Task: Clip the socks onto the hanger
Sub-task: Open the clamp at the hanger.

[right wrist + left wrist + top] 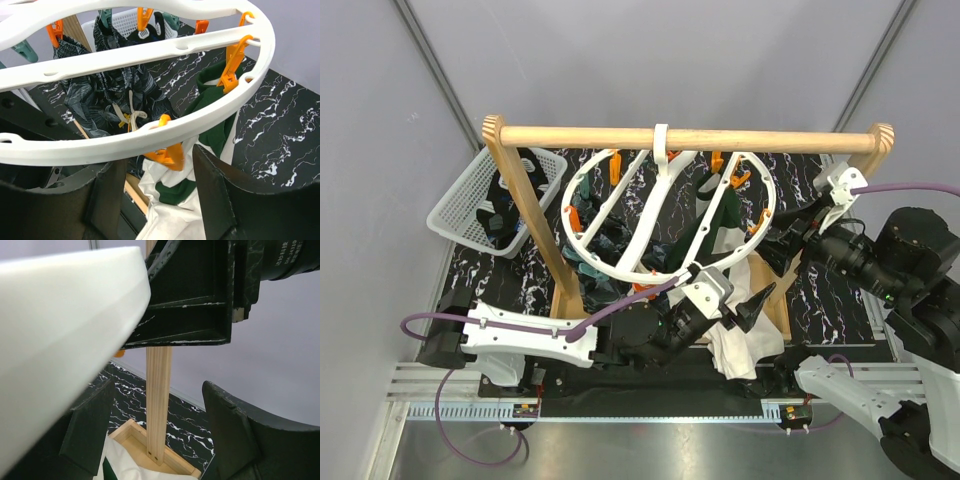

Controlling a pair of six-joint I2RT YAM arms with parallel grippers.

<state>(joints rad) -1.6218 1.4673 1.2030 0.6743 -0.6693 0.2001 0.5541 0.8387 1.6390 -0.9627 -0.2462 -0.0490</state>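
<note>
Black marbled desk point(825, 300) here; we see the hanger point(125, 57) hooked on the wooden rail point(770, 138). The left fingers point(250, 440) are spread wide, and the right fingers point(220, 200) are wide too, with an orange peg point(167, 152) showing between them.

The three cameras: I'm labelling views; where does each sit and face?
Top external: above, behind the bases, looking down on the hanger and wooden rail; left arm and right arm show.
Left wrist: faces a wooden post; its fingers frame it.
Right wrist: close to the hanger's rim, facing orange pegs and clothes; its fingers below.
Shared: hanger, in top and right wrist.
</note>
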